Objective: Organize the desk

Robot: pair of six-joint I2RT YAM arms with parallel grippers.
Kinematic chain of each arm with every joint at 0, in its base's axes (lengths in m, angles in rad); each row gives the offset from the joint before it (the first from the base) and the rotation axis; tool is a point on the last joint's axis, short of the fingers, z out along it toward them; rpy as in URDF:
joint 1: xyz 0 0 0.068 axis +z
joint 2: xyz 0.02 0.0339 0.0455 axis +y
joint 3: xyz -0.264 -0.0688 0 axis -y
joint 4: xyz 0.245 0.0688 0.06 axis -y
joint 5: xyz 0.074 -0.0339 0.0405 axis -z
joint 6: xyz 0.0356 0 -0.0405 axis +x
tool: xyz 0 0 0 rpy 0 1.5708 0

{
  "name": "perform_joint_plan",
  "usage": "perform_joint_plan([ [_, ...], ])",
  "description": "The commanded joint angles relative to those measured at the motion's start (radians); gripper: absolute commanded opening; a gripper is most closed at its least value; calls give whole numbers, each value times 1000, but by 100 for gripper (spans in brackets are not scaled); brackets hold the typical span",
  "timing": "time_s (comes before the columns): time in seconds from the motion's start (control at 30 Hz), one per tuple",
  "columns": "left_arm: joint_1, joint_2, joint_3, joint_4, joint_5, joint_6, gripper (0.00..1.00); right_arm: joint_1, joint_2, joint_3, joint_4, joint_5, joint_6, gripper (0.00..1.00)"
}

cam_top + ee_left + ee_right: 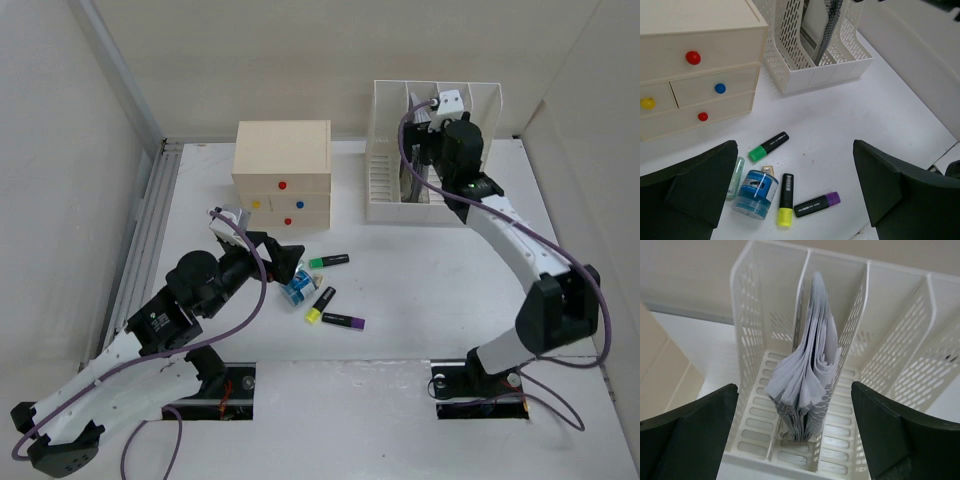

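Observation:
The desk (420, 290) is a white tabletop. Near its middle lie a green-capped marker (769, 146), a yellow-capped marker (785, 199), a purple-capped marker (817, 204), a blue clear jar (755, 194) on its side and a pale green tube (735, 177). My left gripper (795, 172) hovers open over this cluster and holds nothing; in the top view the left gripper (285, 262) sits just left of the jar (296, 288). My right gripper (795, 427) stands open above the white file rack (747, 340), over a sheaf of grey papers (807, 375) standing in one slot.
A cream drawer box (283, 172) with coloured knobs stands at the back, left of the file rack (437, 150). Two dark cutouts hold the arm bases at the near edge. A grey rail (150, 230) runs along the left side, with walls behind and to the sides.

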Motion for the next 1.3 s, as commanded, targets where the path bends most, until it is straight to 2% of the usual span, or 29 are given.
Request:
perform_joint_plan([
  [0.0, 4, 8, 55, 33, -31, 30, 100, 3, -222, 23, 21, -170, -148, 100],
  [0.1, 4, 17, 76, 42, -91, 30, 100, 3, -388, 0, -105, -349, -215, 100],
  [0.13, 4, 17, 85, 62, -114, 30, 100, -7, -422, -23, -123, -477, -227, 100],
  [0.27, 14, 100, 139, 83, -203, 21, 100, -20, -553, -207, -143, -731, -236, 100],
  [0.33, 35, 145, 174, 62, -203, 21, 100, -20, -573, -280, -158, -768, -227, 85],
  [0.37, 35, 166, 193, 44, -203, 10, 100, -20, -573, -294, -168, -768, -216, 73],
  [0.4, 47, 203, 217, 43, -203, 10, 100, -20, -573, -306, -178, -768, -216, 32],
  [0.43, 63, 215, 217, 43, -203, 20, 100, -20, -585, -328, -210, -753, -216, 15],
  [0.47, 72, 224, 217, 81, -170, 39, 97, -20, -610, -340, -227, -739, -216, 7],
  [0.5, 83, 237, 208, 98, -170, 54, 87, -32, -628, -354, -241, -748, -231, 5],
  [0.53, 108, 246, 208, 114, -170, 54, 78, -32, -646, -369, -254, -748, -240, 20],
  [0.6, 136, 270, 196, 137, -129, 70, 63, -56, -700, -418, -254, -809, -241, 60],
  [0.63, 165, 302, 185, 146, -115, 70, 54, -57, -711, -432, -263, -826, -259, 77],
  [0.7, 196, 336, 168, 164, -54, 70, 54, -57, -723, -443, -263, -826, -259, 83],
  [0.73, 213, 361, 136, 183, -41, 70, 58, -67, -723, -443, -263, -826, -259, 85],
  [0.8, 277, 381, 93, 239, 5, 82, 68, -78, -693, -417, -263, -826, -259, 85],
  [0.87, 361, 434, 97, 258, 131, 82, 68, -104, -683, -408, -287, -826, -259, 85],
  [0.93, 395, 482, 128, 247, 204, 91, 62, -104, -661, -408, -297, -836, -259, 85],
  [1.03, 429, 554, 150, 267, 258, 106, 58, -113, -651, -396, -306, -836, -250, 85],
  [1.13, 503, 619, 159, 292, 368, 86, 54, -113, -651, -386, -306, -825, -241, 85],
  [1.27, 524, 663, 183, 324, 370, 77, 52, -113, -651, -386, -306, -825, -241, 85],
])
